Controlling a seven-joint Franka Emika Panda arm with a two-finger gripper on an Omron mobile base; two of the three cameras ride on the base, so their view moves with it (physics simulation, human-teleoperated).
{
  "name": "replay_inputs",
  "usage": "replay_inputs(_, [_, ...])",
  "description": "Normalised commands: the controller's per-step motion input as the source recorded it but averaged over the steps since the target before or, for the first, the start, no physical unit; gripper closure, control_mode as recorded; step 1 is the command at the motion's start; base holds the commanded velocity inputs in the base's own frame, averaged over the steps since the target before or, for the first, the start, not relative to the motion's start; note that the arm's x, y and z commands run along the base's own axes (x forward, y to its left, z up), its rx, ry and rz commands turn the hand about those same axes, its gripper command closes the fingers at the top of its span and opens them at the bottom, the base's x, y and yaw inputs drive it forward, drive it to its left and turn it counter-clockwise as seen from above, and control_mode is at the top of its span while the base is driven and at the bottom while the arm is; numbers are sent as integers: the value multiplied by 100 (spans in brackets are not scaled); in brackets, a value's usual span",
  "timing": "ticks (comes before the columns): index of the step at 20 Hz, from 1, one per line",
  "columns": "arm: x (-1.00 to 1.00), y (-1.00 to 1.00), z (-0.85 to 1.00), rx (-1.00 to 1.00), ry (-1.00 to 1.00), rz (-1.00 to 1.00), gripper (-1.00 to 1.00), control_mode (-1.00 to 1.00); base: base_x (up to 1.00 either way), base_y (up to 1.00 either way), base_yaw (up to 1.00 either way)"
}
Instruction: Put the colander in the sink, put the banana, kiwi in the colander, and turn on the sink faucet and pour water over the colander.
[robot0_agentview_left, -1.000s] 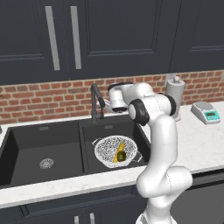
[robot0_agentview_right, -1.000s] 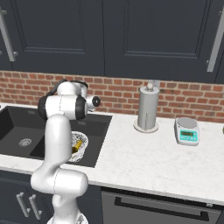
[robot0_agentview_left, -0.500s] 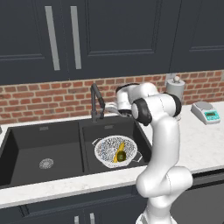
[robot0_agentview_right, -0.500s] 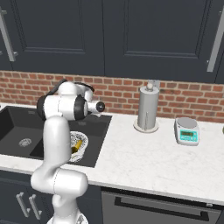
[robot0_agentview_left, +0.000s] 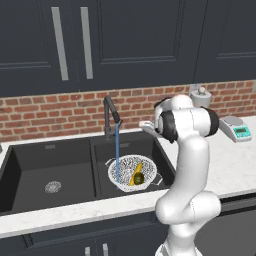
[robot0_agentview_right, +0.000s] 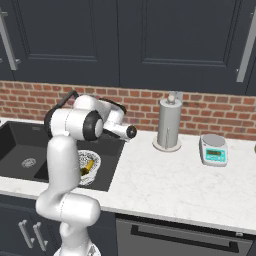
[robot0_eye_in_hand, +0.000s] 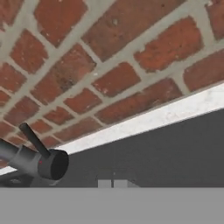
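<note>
The white speckled colander (robot0_agentview_left: 125, 166) sits in the smaller right basin of the black sink (robot0_agentview_left: 153, 152). In it lie the yellow banana (robot0_agentview_left: 135, 172) and the dark kiwi (robot0_agentview_left: 139, 178); the colander (robot0_agentview_right: 91, 162) is partly behind my arm in the right base view. A blue stream of water (robot0_agentview_left: 117, 150) falls from the black faucet (robot0_agentview_left: 110, 116) into the colander. My gripper (robot0_agentview_left: 145, 124) hangs above the basin's back right, a short way right of the faucet, and its fingertips (robot0_eye_in_hand: 105, 183) look shut and empty. The faucet base and its lever (robot0_eye_in_hand: 38, 157) show at the lower left.
The larger left basin (robot0_agentview_left: 30, 172) has a silver drain (robot0_agentview_left: 53, 187). On the white counter to the right stand a paper towel roll (robot0_agentview_right: 168, 124) and a small scale (robot0_agentview_right: 215, 149). A brick wall (robot0_eye_in_hand: 109, 65) runs behind the sink, with dark cabinets above.
Water now runs from the faucet into the colander; none showed before. My hand has drawn back to the right, away from the faucet.
</note>
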Motion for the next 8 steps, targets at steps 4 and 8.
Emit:
replay_inputs(4, [-50, -62, 0, 3, -3, 0, 100, -100, 0, 0, 0])
replay_inputs(8, [-58, -41, 0, 4, -5, 0, 100, -100, 0, 0, 0])
